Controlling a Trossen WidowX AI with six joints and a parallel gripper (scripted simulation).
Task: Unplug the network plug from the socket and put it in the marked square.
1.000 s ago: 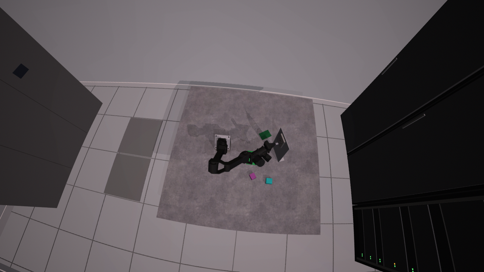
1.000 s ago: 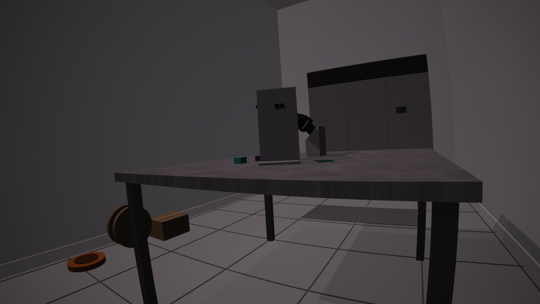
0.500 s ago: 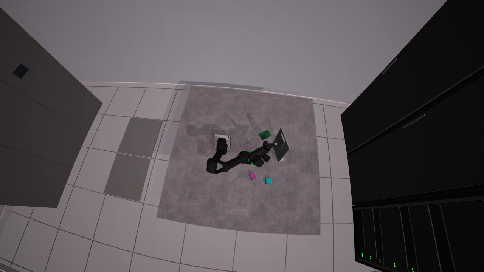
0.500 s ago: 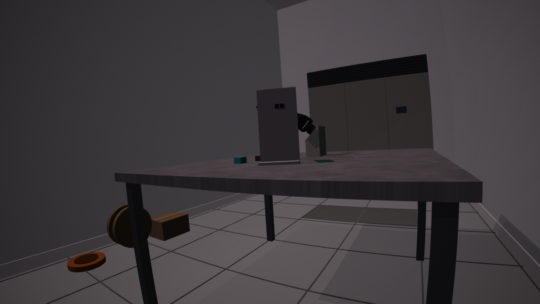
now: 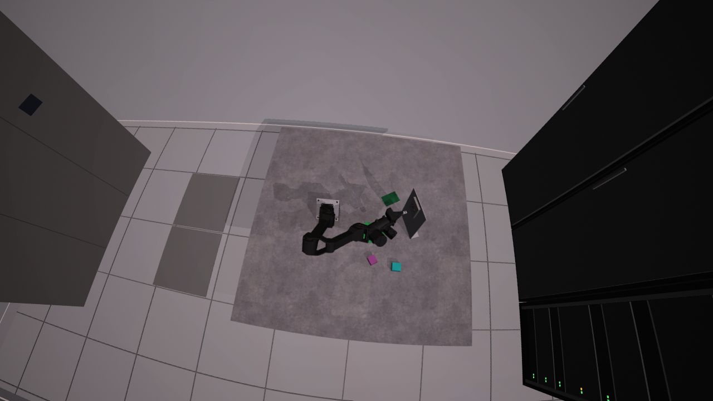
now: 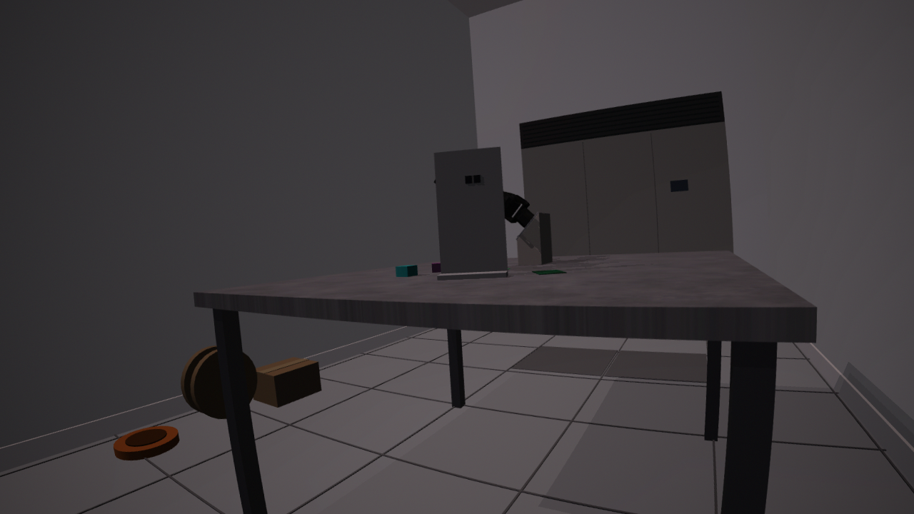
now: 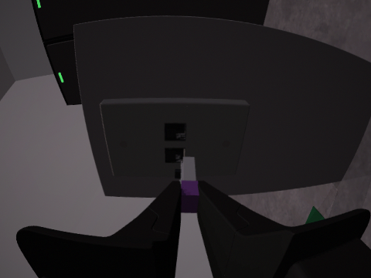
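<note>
My gripper [image 5: 401, 213] [image 7: 187, 188] is shut on the network plug, holding it by its purple boot. The plug [image 7: 189, 202] [image 5: 404, 212] points its clear front end at the panel. It is out of the socket, and both square socket openings [image 7: 175, 132] [image 7: 174, 155] show dark in front of it in the wrist view. The upright panel [image 5: 413, 226] [image 6: 471, 223] [image 7: 216, 58] stands just ahead of the fingertips. In the exterior view it hides the fingers and plug. The bright green marked square [image 5: 367, 224] lies on the table, mostly hidden under my arm.
A flat dark green patch [image 5: 390, 198] [image 6: 548, 272] lies near the panel. A magenta block [image 5: 372, 259] [image 6: 435, 268] and a cyan block [image 5: 396, 267] [image 6: 405, 270] are on the table, on the other side of my arm from the patch.
</note>
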